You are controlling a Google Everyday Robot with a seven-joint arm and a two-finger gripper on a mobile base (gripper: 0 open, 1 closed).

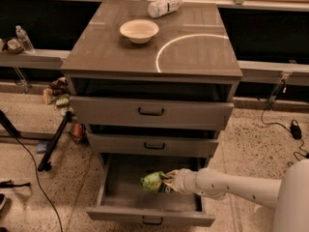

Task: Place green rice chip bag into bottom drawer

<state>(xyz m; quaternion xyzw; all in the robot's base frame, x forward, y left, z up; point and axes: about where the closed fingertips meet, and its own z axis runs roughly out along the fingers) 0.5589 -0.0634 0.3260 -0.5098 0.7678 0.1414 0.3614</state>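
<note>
Speckled terrazzo floor [251, 144] surrounds the grey-brown three-drawer wooden cabinet [203, 62], which serves as my reference throughout. On the cabinet's top, left of centre, stands a shallow cream bowl [139, 30]; at its back edge lies a white plastic bottle [164, 6] on its side. The cabinet's wide, shallow bottom drawer [149, 215] is pulled out, its floor bare and in plain sight. My white tubular arm [231, 187] enters from the cabinet's right side and ends in my pale parallel-jaw gripper [170, 182], placed over the middle of that drawer. At the gripper's tip, inside the drawer's outline, is the crinkled bright foil green rice chip bag [153, 181]. The gripper is still clamped on the bag, but I cannot tell whether the bag rests on the drawer floor or hangs just above it. Assessment: the bag looks light, soft and air-filled, with slick foil and brittle contents. The proper hold is a crimped end seam, not the puffed middle. Placement appears nearly complete, with release over the drawer floor outstanding.
</note>
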